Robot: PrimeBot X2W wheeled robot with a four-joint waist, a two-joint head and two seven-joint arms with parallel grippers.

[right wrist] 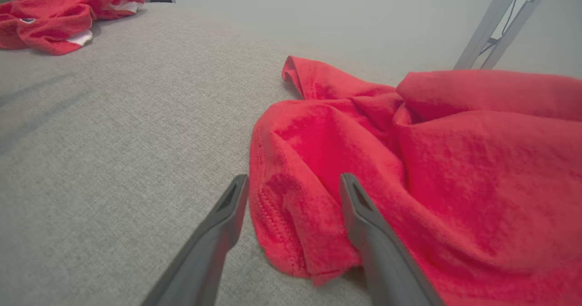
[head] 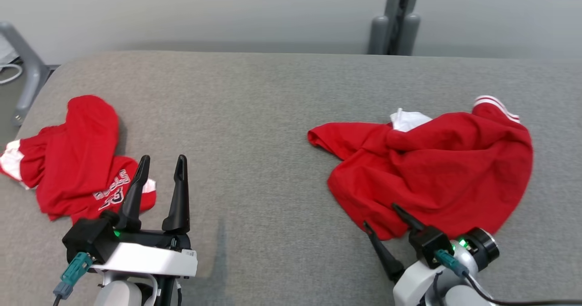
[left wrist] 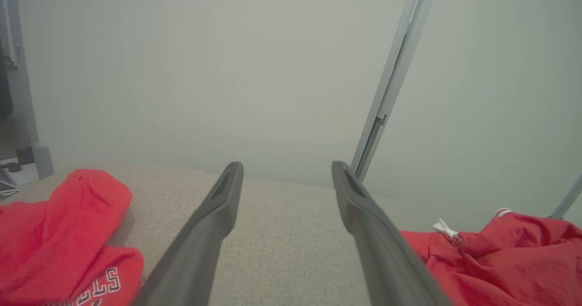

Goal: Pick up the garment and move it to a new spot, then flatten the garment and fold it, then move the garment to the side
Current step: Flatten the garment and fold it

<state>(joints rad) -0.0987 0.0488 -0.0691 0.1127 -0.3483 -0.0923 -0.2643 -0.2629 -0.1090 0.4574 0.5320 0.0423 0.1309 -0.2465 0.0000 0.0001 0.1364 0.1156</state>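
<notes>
My right pincer (right wrist: pixel 291 183) stands wide open and empty, straddling the near-left hem of the crumpled red garment (head: pixel 436 169) on the right. I should pinch deep into that fold before lifting. My left pincer (head: pixel 161 167) also gapes empty. Grey fabric table (head: pixel 273 115), pale wall (head: pixel 204 10) beyond.

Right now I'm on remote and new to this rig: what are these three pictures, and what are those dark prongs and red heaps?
One robot, three cameras. The wide picture looks down from its head onto a grey padded table. The other two look along each wrist, so the dark prongs are that arm's own jaws. The left gripper stands open over bare table, beside a crumpled red garment with white lettering. The right gripper is open too, its jaws straddling the near edge of a second crumpled red garment, which has white trim. Nothing is held.
</notes>
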